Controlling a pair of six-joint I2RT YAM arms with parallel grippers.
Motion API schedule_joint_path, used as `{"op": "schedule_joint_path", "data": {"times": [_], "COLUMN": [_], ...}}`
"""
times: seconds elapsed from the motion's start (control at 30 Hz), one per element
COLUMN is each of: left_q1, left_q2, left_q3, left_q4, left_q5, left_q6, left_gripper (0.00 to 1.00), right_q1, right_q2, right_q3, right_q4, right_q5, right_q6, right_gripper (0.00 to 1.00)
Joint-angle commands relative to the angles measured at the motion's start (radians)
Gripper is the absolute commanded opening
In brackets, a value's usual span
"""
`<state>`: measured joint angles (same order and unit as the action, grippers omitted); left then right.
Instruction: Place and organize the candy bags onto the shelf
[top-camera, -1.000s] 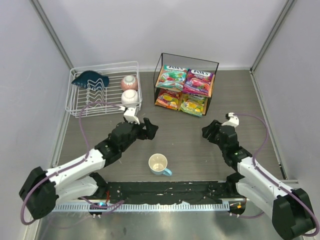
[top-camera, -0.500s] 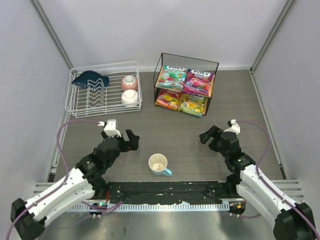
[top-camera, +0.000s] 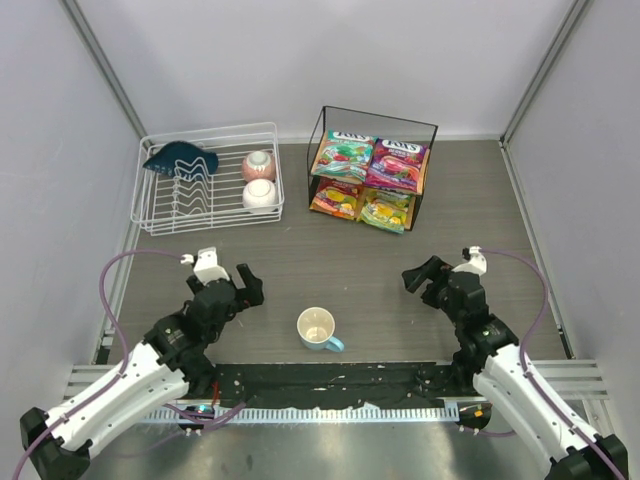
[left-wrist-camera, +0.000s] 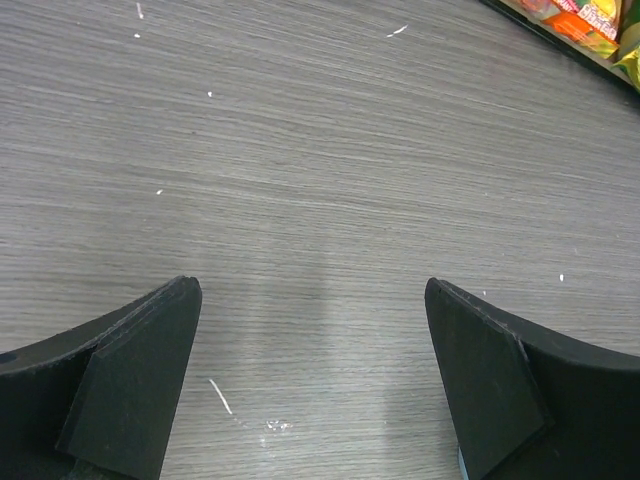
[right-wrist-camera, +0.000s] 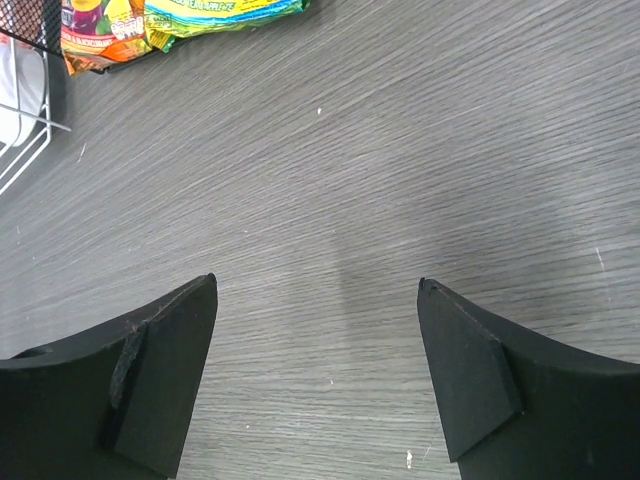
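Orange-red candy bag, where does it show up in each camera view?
Top external: orange-red candy bag on the lower left of the shelf.
Left wrist: a sliver of the bag in the top right corner.
Right wrist: the bag in the top left corner.
Shared landmark: the yellow-green candy bag lies just right of it in every view.

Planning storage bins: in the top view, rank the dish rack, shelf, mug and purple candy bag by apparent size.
Largest: dish rack and shelf, about alike, so unranked.
Next: purple candy bag.
Smallest: mug, narrowly.
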<state>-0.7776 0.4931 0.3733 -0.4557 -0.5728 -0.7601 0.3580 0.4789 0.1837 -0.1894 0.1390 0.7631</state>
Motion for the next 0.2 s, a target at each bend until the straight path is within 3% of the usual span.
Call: {"op": "schedule_joint_path", "data": {"times": [0.0, 0.17], "left_q1": [0.003, 0.003], "left_q2": [-0.011, -0.056], "left_q3": [0.024, 0.029], "left_q4": [-0.017, -0.024], "left_q5": [-0.048, -0.068], "left_q6": [-0.03, -0.022], "left_gripper": [1.0, 1.0], "right_q1": [-0.002, -0.001], "right_q2": [0.015, 0.015], "right_q3": [0.003, 0.002], "right_q4": [0.008, 0.011], "right_q5": [0.004, 0.002], "right_q6": [0.001, -0.001], "right_gripper": [0.86, 0.87]}}
